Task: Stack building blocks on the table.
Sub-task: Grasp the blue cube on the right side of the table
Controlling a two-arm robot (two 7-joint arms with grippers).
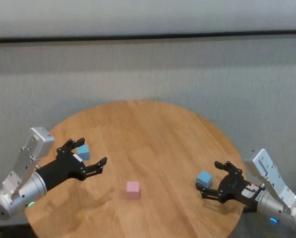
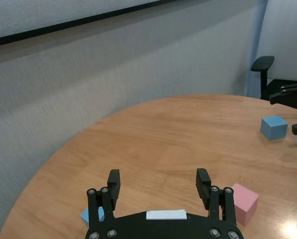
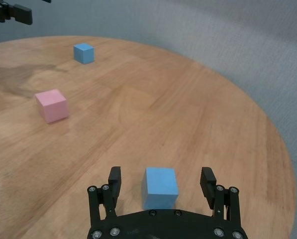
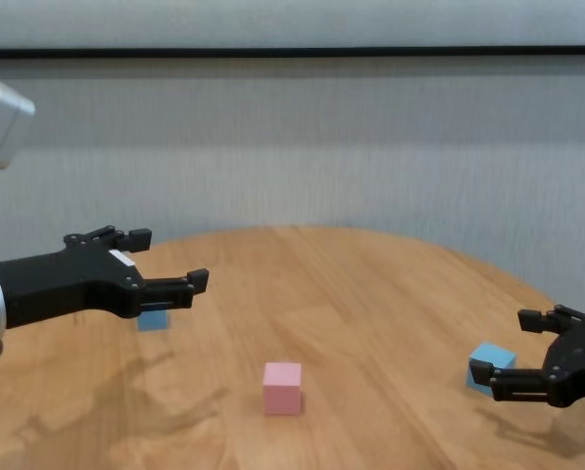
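A plain grey wall with a dark rail across its upper part stands behind a round table with a light wood-grain top. Three building blocks sit on the table, well apart from one another, none stacked. A pink block rests near the middle toward the robot. One blue block sits on the robot's left side, and the left gripper hangs above the table just beside it, its fingers spread apart and holding nothing. The other blue block sits on the right side, close to the table's edge; the right gripper is low over the table with its fingers wide apart, the block lying between them near their tips but not clamped. Stacking appears not to have begun; the step in hand looks like the first pick-up, most likely of the right-hand blue block. The next move probably calls for easing forward until the fingers straddle the block squarely, then closing and lifting. The table between the blocks is bare, so nothing blocks the way. A dark office chair stands beyond the table's right side.
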